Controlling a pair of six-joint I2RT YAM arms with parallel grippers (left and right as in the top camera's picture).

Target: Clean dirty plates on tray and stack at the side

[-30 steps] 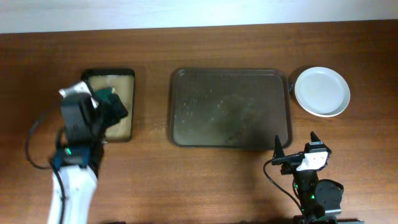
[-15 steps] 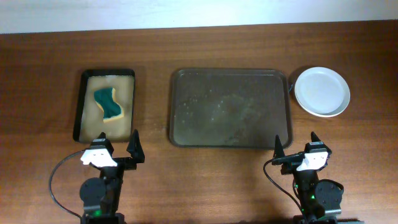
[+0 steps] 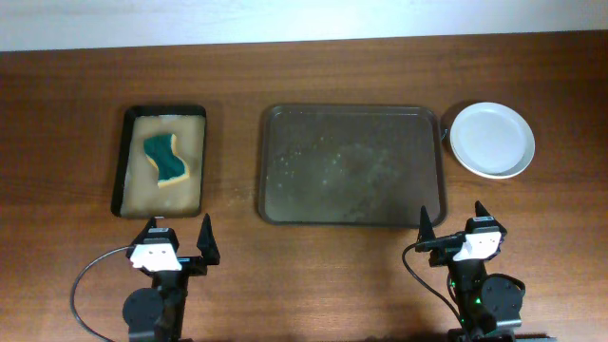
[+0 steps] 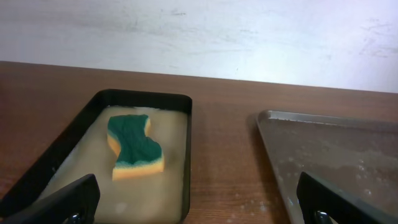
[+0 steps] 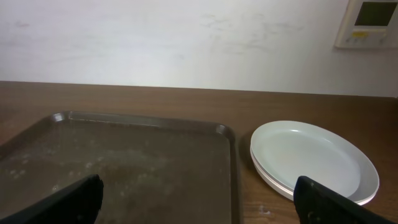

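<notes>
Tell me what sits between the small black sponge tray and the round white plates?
The large dark brown rectangular tray, flanked by wooden table, shown overhead.

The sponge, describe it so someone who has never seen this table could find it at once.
Left of the large dark tray sits a smaller black tray with tan lining. In it lies the sponge: green top, yellow base, wavy sides, the only thing there.
</notes>
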